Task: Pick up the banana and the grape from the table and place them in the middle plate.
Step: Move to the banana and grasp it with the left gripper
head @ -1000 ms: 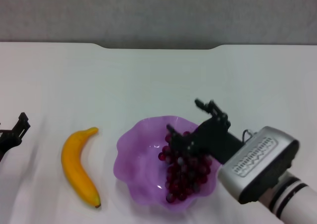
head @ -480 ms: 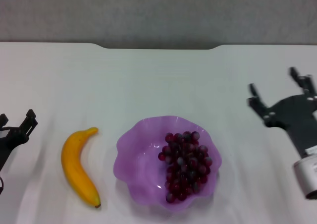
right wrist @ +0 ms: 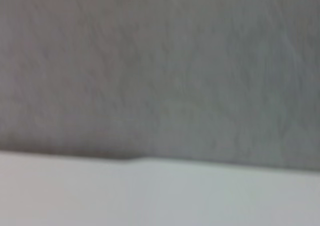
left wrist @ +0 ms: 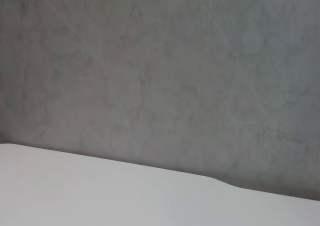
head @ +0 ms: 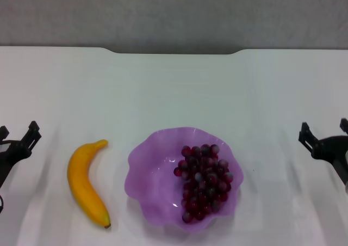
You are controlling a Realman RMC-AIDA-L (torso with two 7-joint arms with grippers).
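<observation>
The banana lies on the white table, just left of the purple middle plate. The grape bunch lies inside the plate, on its right side. My left gripper is open and empty at the far left edge, left of the banana. My right gripper is open and empty at the far right edge, well right of the plate. Both wrist views show only the table edge and the grey wall.
The table's far edge has a shallow notch with a grey wall behind it. The table edge also shows in the left wrist view and the right wrist view.
My right gripper has drawn back to the far right edge. My left gripper has moved slightly inward.
</observation>
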